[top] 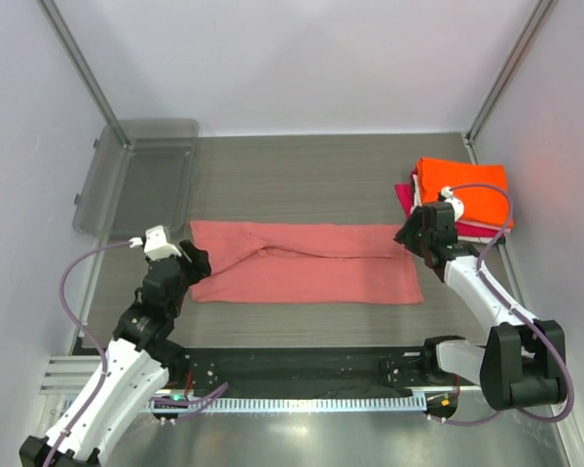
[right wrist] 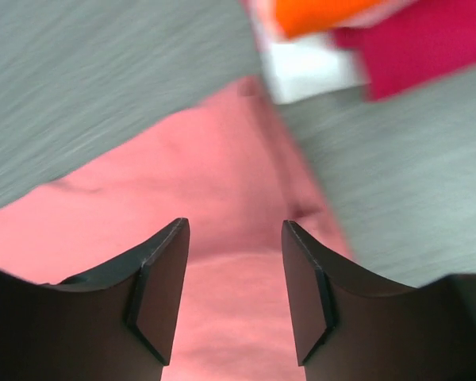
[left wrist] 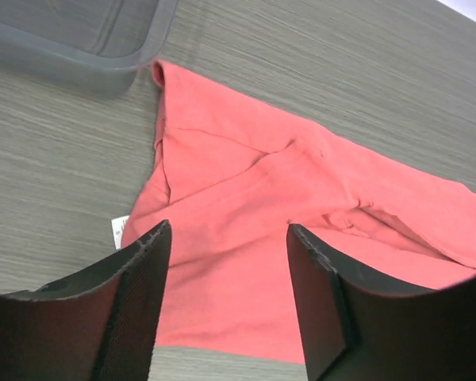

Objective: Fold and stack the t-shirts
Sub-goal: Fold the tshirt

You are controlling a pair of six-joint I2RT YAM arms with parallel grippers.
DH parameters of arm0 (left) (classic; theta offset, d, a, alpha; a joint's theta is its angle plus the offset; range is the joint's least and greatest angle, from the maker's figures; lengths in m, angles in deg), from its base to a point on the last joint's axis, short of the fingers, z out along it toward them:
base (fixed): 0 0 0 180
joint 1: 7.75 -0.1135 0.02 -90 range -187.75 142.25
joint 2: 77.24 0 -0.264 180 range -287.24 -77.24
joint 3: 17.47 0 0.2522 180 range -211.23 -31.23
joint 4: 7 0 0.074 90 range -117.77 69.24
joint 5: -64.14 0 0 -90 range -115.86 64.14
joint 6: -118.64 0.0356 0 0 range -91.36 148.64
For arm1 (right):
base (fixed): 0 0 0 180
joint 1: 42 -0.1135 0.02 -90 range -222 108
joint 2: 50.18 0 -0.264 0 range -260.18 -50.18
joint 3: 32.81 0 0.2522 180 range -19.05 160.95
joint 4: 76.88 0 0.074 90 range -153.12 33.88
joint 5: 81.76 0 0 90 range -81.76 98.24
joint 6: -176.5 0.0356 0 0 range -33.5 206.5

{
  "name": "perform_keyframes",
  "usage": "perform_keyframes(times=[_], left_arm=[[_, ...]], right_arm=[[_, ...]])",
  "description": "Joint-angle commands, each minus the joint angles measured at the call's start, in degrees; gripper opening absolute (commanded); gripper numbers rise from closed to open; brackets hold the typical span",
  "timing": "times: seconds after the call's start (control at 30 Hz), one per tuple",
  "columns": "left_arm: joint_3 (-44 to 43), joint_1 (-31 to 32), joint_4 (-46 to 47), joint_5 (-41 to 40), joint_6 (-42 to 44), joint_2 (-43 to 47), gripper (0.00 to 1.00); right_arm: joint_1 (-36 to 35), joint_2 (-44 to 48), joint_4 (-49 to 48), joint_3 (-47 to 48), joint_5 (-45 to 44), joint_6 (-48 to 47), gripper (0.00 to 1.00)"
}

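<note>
Since the salmon-pink t-shirt [top: 302, 263] lies as a long strip across mid-table [top: 302, 175], running left to right, each arm gets one end. The left gripper [top: 197, 261] hovers over the left end and the right gripper [top: 410, 239] over the right end, near the folded stack [top: 464, 190]. Both sets of jaws are spread and holding nothing, far as I can see.

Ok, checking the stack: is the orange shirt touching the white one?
Touching. The right wrist view shows the orange shirt lying directly on the white shirt, with no gap.
</note>
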Motion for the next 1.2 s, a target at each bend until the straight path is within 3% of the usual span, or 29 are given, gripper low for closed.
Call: perform_keyframes(times=[0.0, 0.13, 0.33, 0.5, 0.67, 0.83, 1.17], left_arm=[[-0.28, 0.15, -0.14, 1.93, -3.41, 1.91, 0.63], [-5.88, 0.15, -1.54, 2.46, -3.94, -7.03, 0.70], [-19.16, -0.81, -6.20, 2.02, -2.80, -30.15, 0.76], [-25.06, -7.12, -2.88, 10.62, -4.73, -44.82, 0.77], [-28.57, -12.32, -0.57, 18.71, -7.45, -53.98, 0.74], [-33.24, -12.33, -1.89, 21.27, -7.63, -60.75, 0.73], [-36.49, -12.33, -5.94, 18.37, -8.77, -67.09, 0.74]], right_arm=[[-2.91, -0.87, -7.31, 3.20, 10.26, -0.10, 0.55], [-11.16, -8.78, -12.15, 8.12, 21.46, -0.46, 0.55], [-23.38, -28.26, -23.74, 18.85, 36.83, 3.14, 0.54], [-29.63, -40.16, -29.72, 27.81, 39.75, 3.67, 0.55], [-32.27, -52.28, -32.28, 38.80, 44.06, 5.70, 0.55], [-32.80, -58.19, -30.52, 45.58, 46.35, 5.78, 0.55], [-33.94, -58.90, -32.34, 42.78, 55.31, 5.43, 0.50]])
